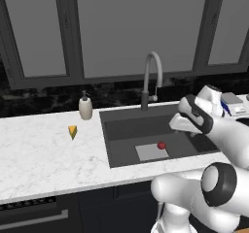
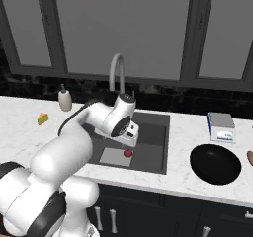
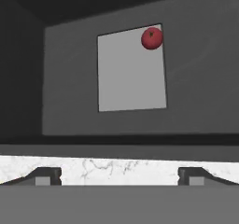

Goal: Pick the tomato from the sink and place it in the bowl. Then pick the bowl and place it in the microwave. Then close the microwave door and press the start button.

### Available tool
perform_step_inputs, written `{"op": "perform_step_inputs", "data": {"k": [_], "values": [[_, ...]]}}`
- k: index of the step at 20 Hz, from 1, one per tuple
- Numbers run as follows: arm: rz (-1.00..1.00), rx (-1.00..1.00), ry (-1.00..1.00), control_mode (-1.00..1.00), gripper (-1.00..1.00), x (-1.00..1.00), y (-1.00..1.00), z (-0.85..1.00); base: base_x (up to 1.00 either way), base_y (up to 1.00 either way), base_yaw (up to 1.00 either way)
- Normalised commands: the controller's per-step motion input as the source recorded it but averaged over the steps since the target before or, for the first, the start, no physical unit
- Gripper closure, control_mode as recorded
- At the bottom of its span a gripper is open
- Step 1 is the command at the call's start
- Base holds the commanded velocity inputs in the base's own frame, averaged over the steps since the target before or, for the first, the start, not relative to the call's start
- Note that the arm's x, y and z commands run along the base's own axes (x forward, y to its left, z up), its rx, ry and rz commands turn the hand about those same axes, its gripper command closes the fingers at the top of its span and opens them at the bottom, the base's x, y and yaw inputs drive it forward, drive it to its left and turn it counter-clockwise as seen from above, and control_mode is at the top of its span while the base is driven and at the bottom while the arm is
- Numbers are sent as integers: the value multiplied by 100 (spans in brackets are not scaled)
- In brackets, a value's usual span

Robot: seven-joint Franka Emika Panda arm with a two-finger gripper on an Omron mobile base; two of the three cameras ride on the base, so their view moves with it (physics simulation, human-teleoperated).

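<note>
Red and glossy, one small tomato (image 1: 161, 145) sits at a corner of the light grey plate (image 1: 151, 153) on the floor of the dark sink (image 1: 127, 130).
One arched grey faucet (image 1: 151, 76), one soap bottle (image 1: 85, 106), one yellow-orange wedge (image 1: 72, 131) and one round black bowl (image 2: 215, 164) stand about the white marbled counter (image 1: 44, 154). The white arm bends forward over the basin's near rim, hand pointing down into it; the gripper (image 3: 119, 176) holds nothing, its two dark tips set wide apart, with the tomato well beyond them.
</note>
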Motion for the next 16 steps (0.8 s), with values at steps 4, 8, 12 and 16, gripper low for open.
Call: {"op": "perform_step_inputs", "data": {"k": [4,8,12,16], "values": [[-1,4,4,-100,-100,16,-10,-52,0,0,0],[0,1,1,-100,-100,30,-2,-40,0,0,0],[0,0,2,-100,-100,36,0,-36,0,0,0],[-3,0,1,-100,-100,19,0,-31,0,0,0]]}}
